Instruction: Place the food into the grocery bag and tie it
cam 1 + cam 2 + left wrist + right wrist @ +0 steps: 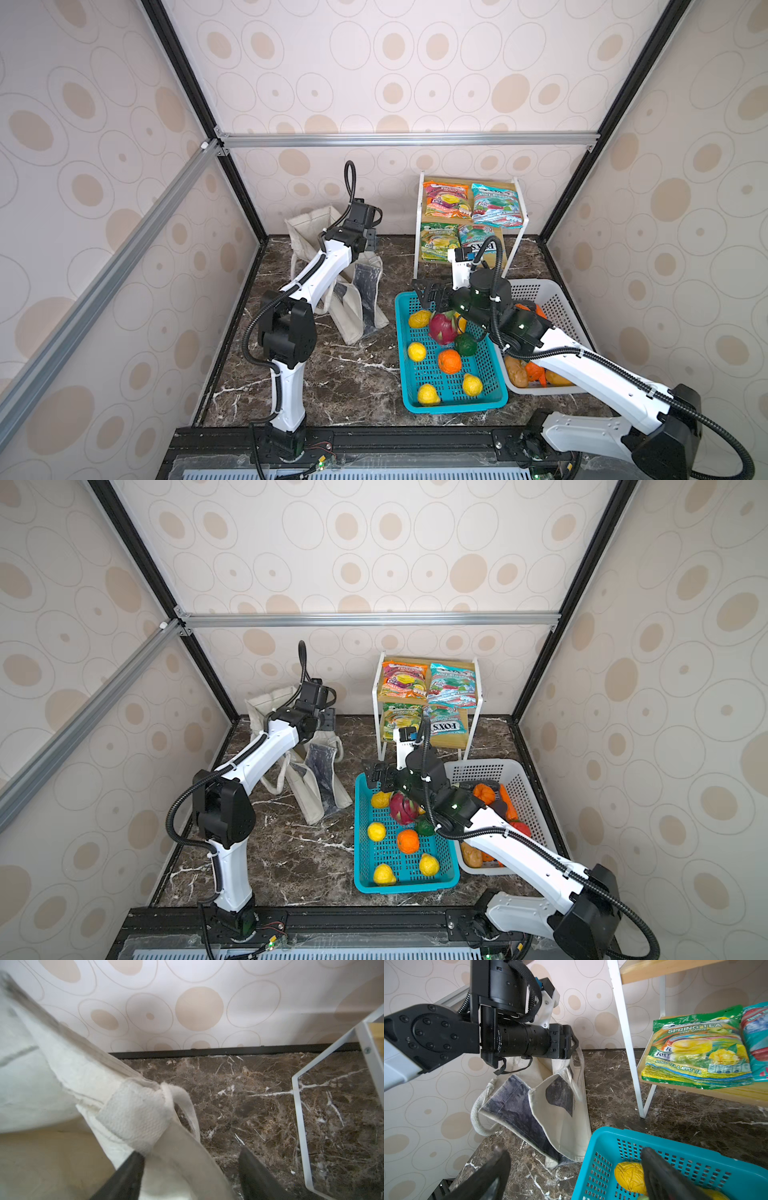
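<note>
While none of the food is in the bag, the step in hand reads as getting the bag's mouth held open.

Both top views: grocery bag slumped on the marble top, left of the teal basket, mouth half folded. Left gripper sits at the bag's upper edge. Right gripper hangs over the basket's far end, just above the dragon fruit. The orange lies nearby, and the candy packets are on the shelf behind.

Left wrist: fingers apart, straddling the rim where a handle is stitched on. Marble shows between the cloth and one finger, so no pinch yet. Judgement: close on the doubled hem, not the loose handle loop, then lift up and away so the mouth gapes toward the basket.

Right wrist: right gripper's fingers spread wide, nothing between them, a yellow fruit beneath. Best to leave the fruit alone until the mouth stands open.
</note>
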`<move>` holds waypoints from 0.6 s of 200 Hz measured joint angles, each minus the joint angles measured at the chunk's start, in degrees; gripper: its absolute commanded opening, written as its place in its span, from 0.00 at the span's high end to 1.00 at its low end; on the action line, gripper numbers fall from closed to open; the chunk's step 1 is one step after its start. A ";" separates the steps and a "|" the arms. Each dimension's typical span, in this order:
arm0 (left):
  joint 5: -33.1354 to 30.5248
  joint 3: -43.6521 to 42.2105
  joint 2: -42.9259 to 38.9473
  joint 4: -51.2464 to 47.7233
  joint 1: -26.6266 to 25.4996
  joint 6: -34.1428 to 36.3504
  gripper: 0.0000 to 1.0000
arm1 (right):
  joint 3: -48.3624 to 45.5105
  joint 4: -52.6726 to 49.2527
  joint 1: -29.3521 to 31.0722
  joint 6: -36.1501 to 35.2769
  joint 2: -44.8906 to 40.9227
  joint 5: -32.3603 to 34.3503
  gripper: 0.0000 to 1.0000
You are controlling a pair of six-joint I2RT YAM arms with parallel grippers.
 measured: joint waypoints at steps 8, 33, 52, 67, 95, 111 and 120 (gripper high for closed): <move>0.66 -1.25 -0.50 0.17 0.00 0.09 0.88 | -0.17 -0.04 -0.02 0.00 -0.26 0.17 0.00; 2.97 -5.55 -3.43 -0.44 -0.02 1.01 1.00 | -0.22 0.44 -0.07 -0.02 -0.55 0.15 0.00; 5.25 -9.25 -7.28 -0.94 -0.17 1.53 1.00 | -0.22 0.85 -0.07 0.04 -0.52 -0.55 0.00; 7.56 -13.57 -12.04 -1.20 -0.42 2.16 1.00 | -0.22 1.33 -0.07 0.15 -0.46 -0.94 0.00; 12.17 -19.58 -20.13 -2.64 -1.18 3.61 1.00 | -0.22 2.45 -0.09 0.94 0.52 -1.84 0.00; 14.45 -19.74 -21.86 -4.04 -1.79 4.17 0.90 | -0.22 3.45 -0.09 1.66 1.97 -2.45 0.00; 15.65 -19.71 -22.27 -4.55 -2.34 4.46 0.69 | -0.22 3.93 -0.09 2.23 3.08 -3.13 0.00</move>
